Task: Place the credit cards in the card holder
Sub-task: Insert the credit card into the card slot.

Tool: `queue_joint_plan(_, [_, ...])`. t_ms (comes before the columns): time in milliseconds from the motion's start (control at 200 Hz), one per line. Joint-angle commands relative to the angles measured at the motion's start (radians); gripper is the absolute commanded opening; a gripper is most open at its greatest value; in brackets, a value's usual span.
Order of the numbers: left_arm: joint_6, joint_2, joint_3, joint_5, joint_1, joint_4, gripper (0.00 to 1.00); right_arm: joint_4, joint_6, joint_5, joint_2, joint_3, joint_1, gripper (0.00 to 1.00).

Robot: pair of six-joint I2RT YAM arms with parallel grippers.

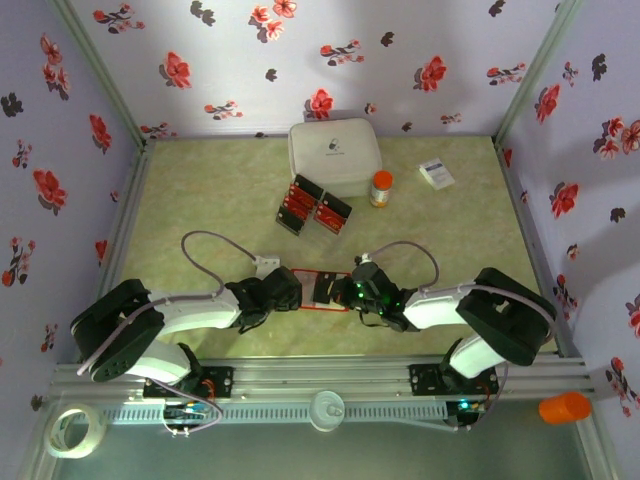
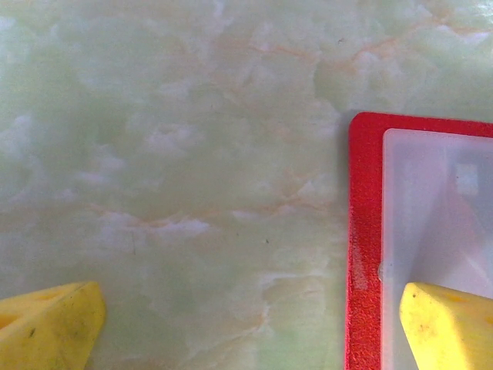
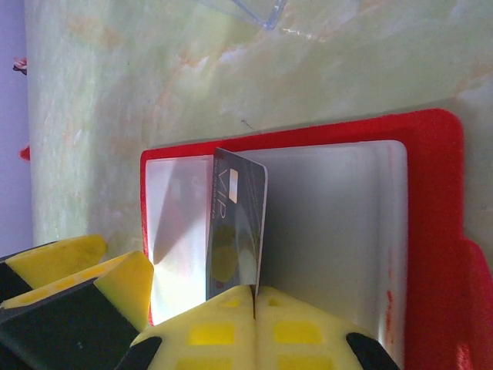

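While the right pincer (image 3: 254, 297) is clenched on one card (image 3: 235, 223), that card sticks out well past its tips. It stands on its thin edge over the pale pocket of the card holder (image 3: 431, 231). I cannot tell if the card's end is inside the pocket. The left pincer (image 2: 250, 308) is released and wide apart, with one finger (image 2: 443, 324) above the holder's corner and the other above the bare bench (image 2: 192, 154). Far beyond both pincers, more red and black cards (image 1: 302, 200) sit in a clear rack.

One card holder (image 3: 431, 193), two rows of red and black cards (image 1: 300, 203) (image 1: 333, 212), two white boxes (image 1: 335, 150) (image 1: 436, 174)
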Motion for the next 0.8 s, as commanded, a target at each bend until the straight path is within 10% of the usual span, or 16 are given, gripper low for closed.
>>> queue_joint_plan(0, [-0.024, 0.031, -0.011, -0.014, 0.001, -0.078, 1.00, -0.114, 0.000, -0.004, -0.009, -0.001, 0.011, 0.00])
queue_joint_plan(795, [-0.027, 0.038, -0.012, -0.012, 0.001, -0.067, 1.00, -0.185, -0.040, -0.086, 0.087, 0.086, 0.008, 0.00])
